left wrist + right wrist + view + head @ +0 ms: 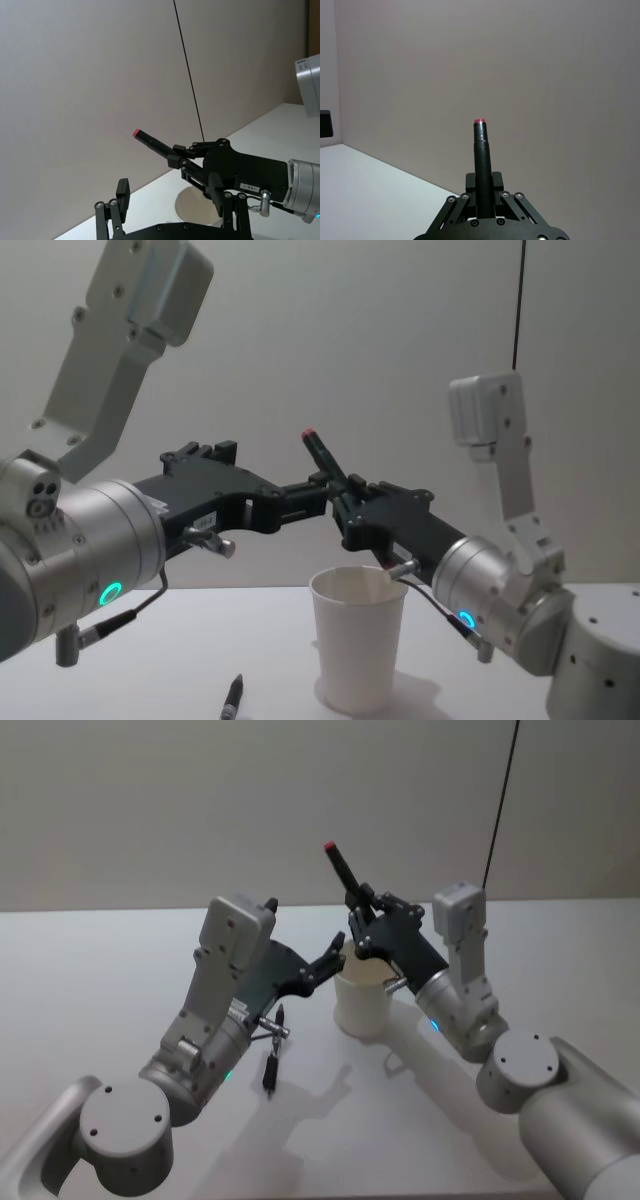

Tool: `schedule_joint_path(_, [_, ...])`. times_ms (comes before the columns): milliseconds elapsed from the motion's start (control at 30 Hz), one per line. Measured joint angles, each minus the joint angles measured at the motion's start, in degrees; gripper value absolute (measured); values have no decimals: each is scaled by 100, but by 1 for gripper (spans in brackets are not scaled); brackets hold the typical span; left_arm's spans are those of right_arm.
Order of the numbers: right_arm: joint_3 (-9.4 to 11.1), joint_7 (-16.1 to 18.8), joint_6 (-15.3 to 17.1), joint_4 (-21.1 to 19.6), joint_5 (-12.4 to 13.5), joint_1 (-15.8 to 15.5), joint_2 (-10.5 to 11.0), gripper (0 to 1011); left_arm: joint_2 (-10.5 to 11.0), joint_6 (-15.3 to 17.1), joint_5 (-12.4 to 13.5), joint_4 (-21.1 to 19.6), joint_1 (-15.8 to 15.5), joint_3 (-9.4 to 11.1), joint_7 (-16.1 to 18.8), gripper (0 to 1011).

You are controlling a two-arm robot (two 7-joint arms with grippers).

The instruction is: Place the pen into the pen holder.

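Pens, two: one black pen [270, 1068] lies on the table [120, 960] close to me, by my left arm. One white cup [365, 1005] stands just past it. My left claw [328, 962] hangs open beside the rim. My right claw [362, 910] pinches the other pen [343, 873] above the cup (red end up, tilted). That claw's small label [250, 186] is too tiny to read.

No legible text; small white label [250, 186] on right hand [176, 151] unreadable
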Motion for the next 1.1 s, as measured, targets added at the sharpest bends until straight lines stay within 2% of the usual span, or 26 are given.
schedule_joint_path(267, [-23, 29, -359, 650, 3, 325, -123, 210, 0, 0, 0, 0, 0, 0, 0, 1003])
schedule_joint_path(467, [-27, 36, -623, 1180, -2, 582, -213, 391, 0, 0, 0, 0, 0, 0, 0, 1003])
schedule_joint_path(667, [-11, 33, -795, 1502, -16, 741, -264, 588, 0, 0, 0, 0, 0, 0, 0, 1003])
schedule_joint_path(967, [28, 27, -962, 1795, -28, 892, -312, 882, 0, 0, 0, 0, 0, 0, 0, 1003])
schedule_joint_path(1100, [43, 26, -1011, 1867, -33, 926, -322, 978, 0, 0, 0, 0, 0, 0, 0, 1003])
